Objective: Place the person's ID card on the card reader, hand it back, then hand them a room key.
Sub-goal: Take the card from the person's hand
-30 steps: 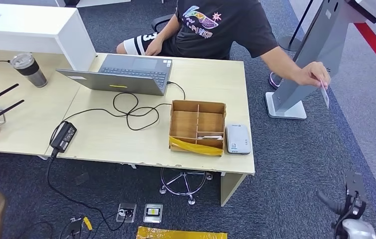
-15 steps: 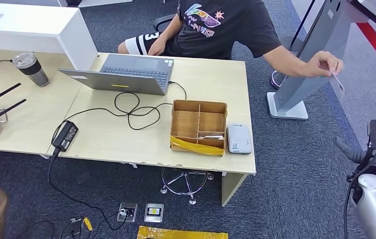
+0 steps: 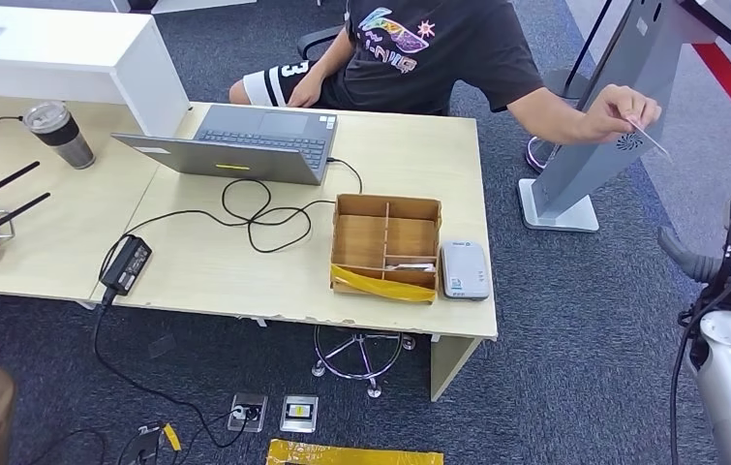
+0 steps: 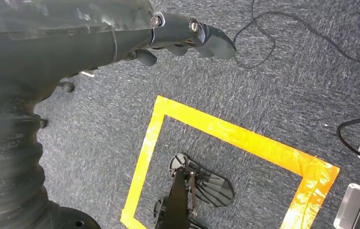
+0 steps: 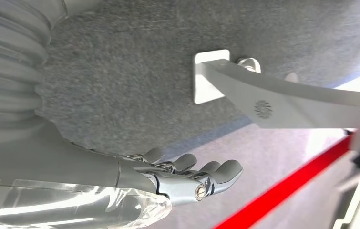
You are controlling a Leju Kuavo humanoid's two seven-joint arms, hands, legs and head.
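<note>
A person's hand (image 3: 611, 108) holds the ID card (image 3: 652, 141) out to the right of the table (image 3: 410, 155), in front of a grey floor stand (image 3: 589, 160) and well apart from the card reader (image 3: 464, 269). The card reader lies at the table's near right corner, just beside a cardboard box (image 3: 385, 248) with compartments (something pale lies in one of them).

The right robot hand (image 3: 729, 257) is raised at the right, near and below the card, not touching it; the right wrist view shows its fingers (image 5: 216, 171) extended side by side with nothing in them. The left robot hand (image 4: 187, 36) hangs over the carpet above a yellow tape square (image 4: 225, 138), fingers loosely curled and holding nothing.

A laptop (image 3: 245, 143) and a lidded cup (image 3: 59, 134) stand farther left.
</note>
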